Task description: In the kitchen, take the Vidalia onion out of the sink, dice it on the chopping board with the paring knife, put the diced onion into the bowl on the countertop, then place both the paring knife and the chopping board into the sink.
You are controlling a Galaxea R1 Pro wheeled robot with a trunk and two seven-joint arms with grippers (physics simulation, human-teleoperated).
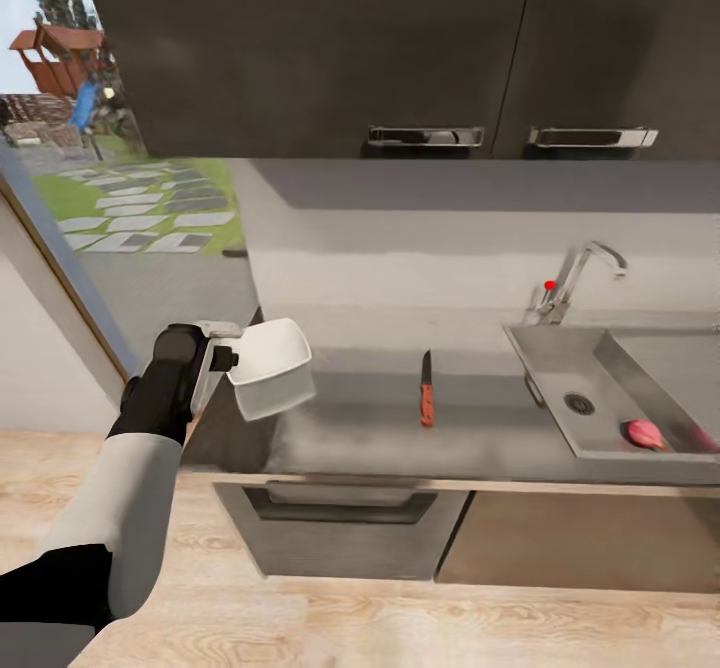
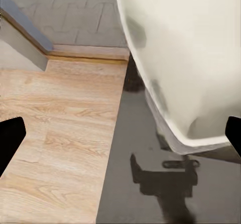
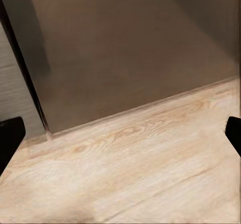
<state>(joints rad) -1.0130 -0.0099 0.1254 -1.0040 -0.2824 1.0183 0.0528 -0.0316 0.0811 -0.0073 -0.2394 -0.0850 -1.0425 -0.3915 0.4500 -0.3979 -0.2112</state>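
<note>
The countertop point(image 1: 480, 438) stretches away to the left gripper's point(image 1: 232, 358) right, with the sink point(image 1: 560, 373) at its far end. The gripper is open at the bowl point(image 1: 272, 368), which stands on the counter's left end, not held. Well right lies the paring knife point(image 1: 426, 393), nothing between. The Vidalia onion point(image 1: 645, 434) sits in the basin.

The right gripper point(image 3: 120, 133) has its fingertips spread over wood floor point(image 3: 130, 163), holding nothing.

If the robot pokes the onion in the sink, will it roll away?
Probably. The onion looks round and smooth, so a nudge likely rolls it. It lies on the sink floor by the front wall, which should stop it. Gripping may be slippery.
</note>
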